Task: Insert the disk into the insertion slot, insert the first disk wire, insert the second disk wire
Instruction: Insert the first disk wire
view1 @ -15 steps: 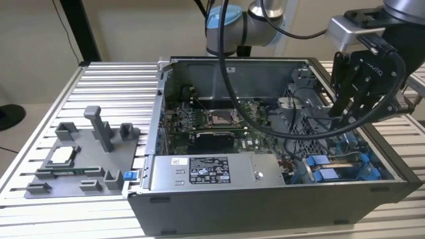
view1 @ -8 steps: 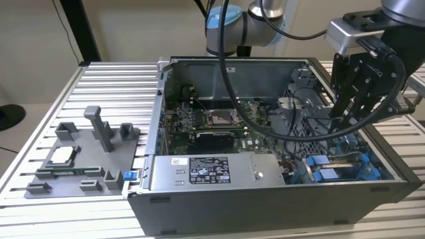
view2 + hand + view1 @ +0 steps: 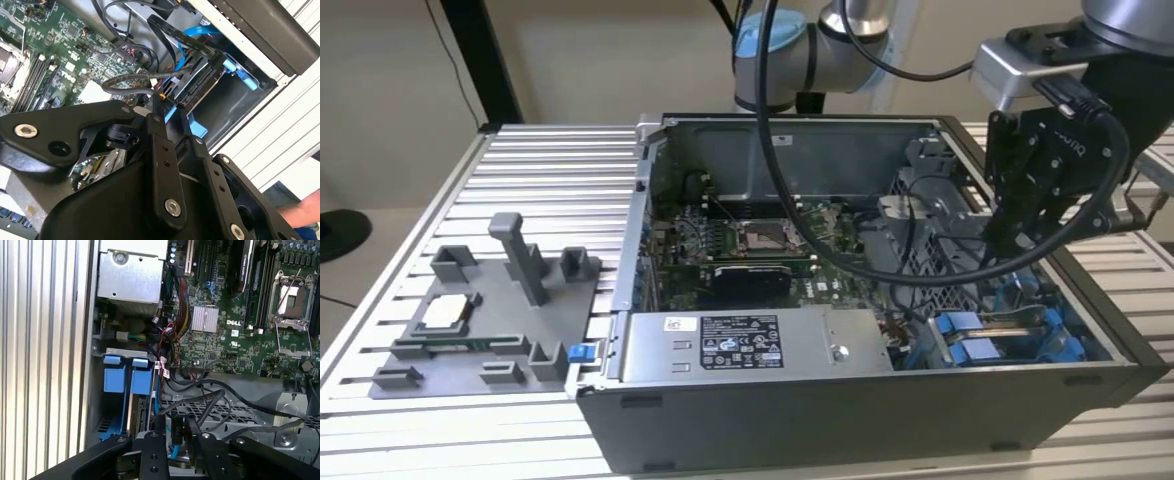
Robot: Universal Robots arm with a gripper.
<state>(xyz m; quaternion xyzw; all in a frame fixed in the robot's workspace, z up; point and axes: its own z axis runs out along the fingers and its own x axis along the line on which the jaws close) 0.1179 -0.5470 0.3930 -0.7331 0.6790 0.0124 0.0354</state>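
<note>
Hovering the gripper (image 3: 1010,240) low inside the case (image 3: 854,425), at the slot (image 3: 1061,335) end on the exterior view's right. The disk (image 3: 141,382), in its blue carrier, sits in the slot, near the power supply (image 3: 131,277). In the first wrist view I see a black connector (image 3: 178,430) right at the gripper's tip. I cannot tell if the gripper is clamped on it or apart. Black wires (image 3: 220,392) loop over the metal cage just beside it, and a blue cable (image 3: 192,32) runs down to the disk. The case rests on the ribbed surface (image 3: 534,160).
</note>
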